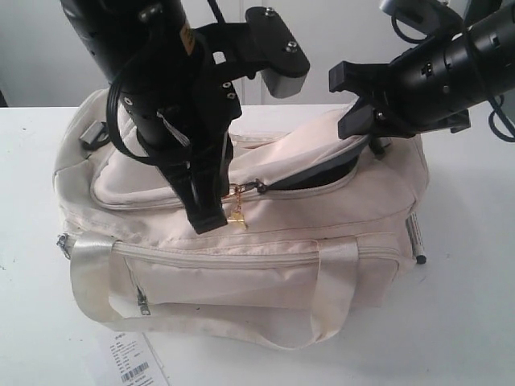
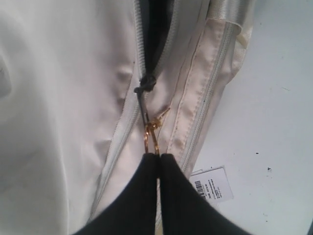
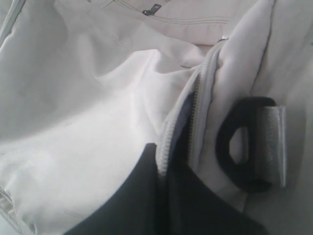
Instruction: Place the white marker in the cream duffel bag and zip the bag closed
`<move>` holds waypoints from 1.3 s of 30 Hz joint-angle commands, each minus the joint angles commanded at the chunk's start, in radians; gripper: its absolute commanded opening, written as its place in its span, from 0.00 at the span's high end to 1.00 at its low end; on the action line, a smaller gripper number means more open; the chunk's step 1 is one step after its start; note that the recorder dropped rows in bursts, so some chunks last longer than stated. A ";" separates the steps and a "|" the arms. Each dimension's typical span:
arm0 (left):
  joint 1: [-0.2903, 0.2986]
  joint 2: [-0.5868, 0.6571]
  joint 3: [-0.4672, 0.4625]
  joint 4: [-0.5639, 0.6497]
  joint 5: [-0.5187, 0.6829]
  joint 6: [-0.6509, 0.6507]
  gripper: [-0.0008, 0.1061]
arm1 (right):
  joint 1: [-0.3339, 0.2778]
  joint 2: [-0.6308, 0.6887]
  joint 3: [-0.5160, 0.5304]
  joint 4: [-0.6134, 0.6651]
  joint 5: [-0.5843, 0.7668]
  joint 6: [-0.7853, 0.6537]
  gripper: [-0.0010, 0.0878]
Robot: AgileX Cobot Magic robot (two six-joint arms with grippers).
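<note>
We logged the cream duffel bag [image 1: 241, 269] mid-counter [image 1: 471, 322], top zip partly open. The left pincer [image 2: 159, 157] was closed tight on the gold zip pull [image 2: 150, 136]. The right pincer [image 3: 164, 164] was clamped shut on the bag's flap [image 1: 322, 141] at its zip edge. The white marker [image 1: 415, 239] lay on the counter just beside the bag's end, toward the counter's right edge.
</note>
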 joint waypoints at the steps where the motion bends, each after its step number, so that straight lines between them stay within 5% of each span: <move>1: 0.000 0.000 0.000 0.000 0.000 0.000 0.99 | -0.002 0.000 0.000 0.000 0.002 0.000 0.99; 39: 0.000 -0.096 0.000 0.052 0.000 -0.010 0.99 | -0.009 0.012 0.002 -0.017 0.019 -0.050 0.99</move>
